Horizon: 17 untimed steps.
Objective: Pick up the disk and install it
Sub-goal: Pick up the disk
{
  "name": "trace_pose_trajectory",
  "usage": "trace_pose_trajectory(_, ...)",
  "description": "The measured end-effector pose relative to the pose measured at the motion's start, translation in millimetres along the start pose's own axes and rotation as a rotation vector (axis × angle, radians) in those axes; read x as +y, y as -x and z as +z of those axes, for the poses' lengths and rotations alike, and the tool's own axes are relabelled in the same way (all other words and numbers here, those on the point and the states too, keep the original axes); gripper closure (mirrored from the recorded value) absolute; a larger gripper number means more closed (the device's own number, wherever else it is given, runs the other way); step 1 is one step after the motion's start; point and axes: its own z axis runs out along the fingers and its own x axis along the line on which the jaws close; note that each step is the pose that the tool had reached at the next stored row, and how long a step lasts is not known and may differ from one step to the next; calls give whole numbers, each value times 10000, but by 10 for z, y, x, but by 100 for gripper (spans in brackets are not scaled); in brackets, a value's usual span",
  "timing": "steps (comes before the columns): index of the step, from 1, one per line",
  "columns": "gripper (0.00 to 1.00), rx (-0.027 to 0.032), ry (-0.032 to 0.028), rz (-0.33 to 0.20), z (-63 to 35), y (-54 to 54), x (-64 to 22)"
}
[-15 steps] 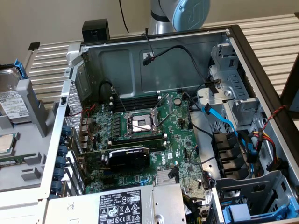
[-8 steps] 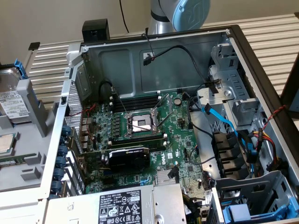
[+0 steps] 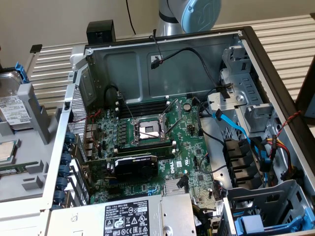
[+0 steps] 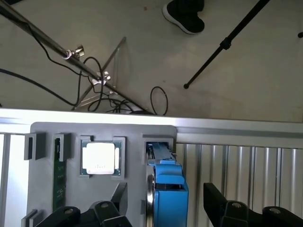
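Exterior view: find the disk seated in the grey holder at the exterior view's left, outside the open computer case. Wrist view: with fingers spread wide either side of its blue frame, centre them, stay off the chip alongside, and grip squarely on both faces.

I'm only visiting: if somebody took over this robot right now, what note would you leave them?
The gripper is open and empty, its fingers on either side of the blue end of the disk.
It sits in the grey holder at the exterior view's left, outside the computer case.
Done: nothing lifted yet. Left: the pick-up and the install.
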Motion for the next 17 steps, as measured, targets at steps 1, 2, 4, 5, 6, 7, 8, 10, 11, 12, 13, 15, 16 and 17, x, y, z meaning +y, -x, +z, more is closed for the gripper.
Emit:
trace_pose_trajectory(1, 26, 0, 0, 19, 0, 0, 0)
trace_pose_trajectory(2, 26, 0, -1, 52, 2, 0, 1)
trace_pose_trajectory(4, 26, -3, -3, 139, 3, 1, 5)
trace_pose_trajectory(5, 26, -4, -6, 174, 3, 1, 5)
trace_pose_trajectory(6, 26, -5, -12, 193, 3, 1, 5)
trace_pose_trajectory(7, 26, -5, -17, 206, 4, 1, 6)
trace_pose_trajectory(8, 26, -5, -19, 209, 5, 1, 7)
trace_pose_trajectory(10, 26, -5, -18, 210, 5, 1, 7)
trace_pose_trajectory(11, 26, -5, -19, 210, 8, 1, 7)
trace_pose_trajectory(12, 26, -5, -19, 210, 9, 1, 6)
trace_pose_trajectory(13, 28, -5, -19, 210, 11, 1, 7)
trace_pose_trajectory(15, 28, -5, -21, 210, 16, 1, 6)
trace_pose_trajectory(16, 35, -5, -26, 210, 18, 1, 7)
trace_pose_trajectory(17, 35, -4, -45, 210, 21, 1, 6)
